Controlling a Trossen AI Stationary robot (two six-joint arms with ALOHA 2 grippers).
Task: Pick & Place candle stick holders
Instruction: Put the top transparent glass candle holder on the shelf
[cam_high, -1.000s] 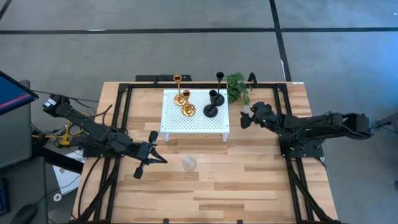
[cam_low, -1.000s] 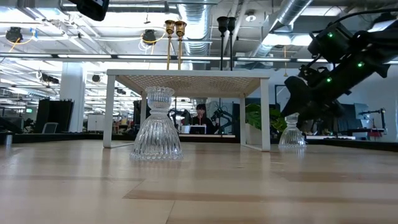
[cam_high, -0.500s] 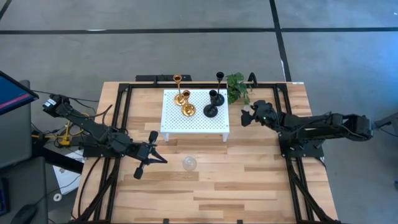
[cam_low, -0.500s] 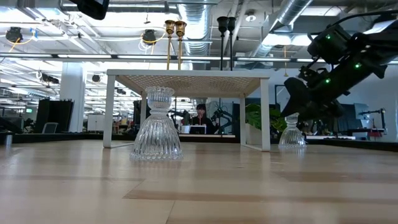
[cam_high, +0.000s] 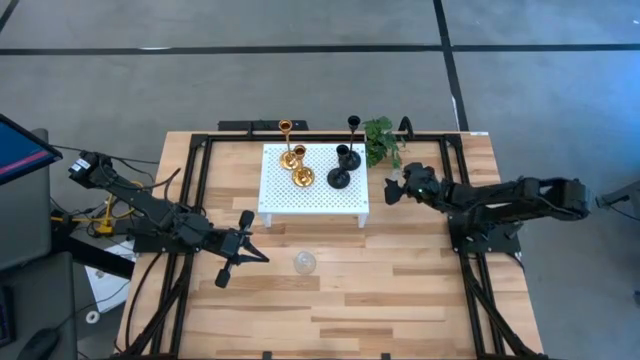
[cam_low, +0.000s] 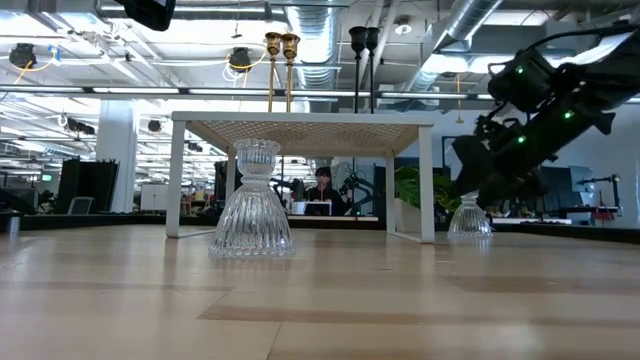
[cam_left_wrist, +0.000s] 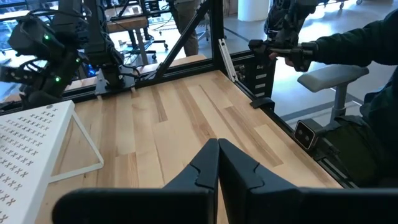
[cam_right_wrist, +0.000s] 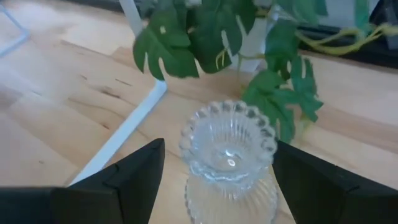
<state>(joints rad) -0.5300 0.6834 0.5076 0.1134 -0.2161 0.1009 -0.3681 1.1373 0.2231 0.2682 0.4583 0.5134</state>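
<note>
The right gripper (cam_high: 392, 186) hangs over the table's far right part, just right of the white stand (cam_high: 313, 197), its fingers (cam_right_wrist: 140, 174) spread wide on either side of a clear glass holder (cam_right_wrist: 229, 163) without touching it; that glass holder stands upright on the wood, just beside the stand's near right leg (cam_right_wrist: 124, 130) and close in front of the green plant (cam_right_wrist: 211, 37), whose leaves hang right behind it and crowd the space beyond the fingers; in the low view the same holder (cam_low: 469, 217) shows under the dark arm, a little right of the stand's leg

The second clear glass holder (cam_high: 304, 262) stands alone on the bare wood in front of the stand, well apart from both arms; in the low view it (cam_low: 252, 203) is the nearest thing, squat and ribbed

On top of the stand, two gold holders (cam_high: 296, 167) sit close together towards the left, both tall and slim; two black holders (cam_high: 343, 165) stand beside them to the right, both tall; all four are upright

The left gripper (cam_high: 240, 248) waits well above the table's left side, left of the lone glass holder, its fingers (cam_left_wrist: 208, 168) pressed together and holding nothing

Black frame rails (cam_high: 195, 190) run along both sides of the table (cam_high: 400, 310); beyond the table's edge a person's dark sleeve (cam_left_wrist: 348, 43) shows in the left wrist view
</note>
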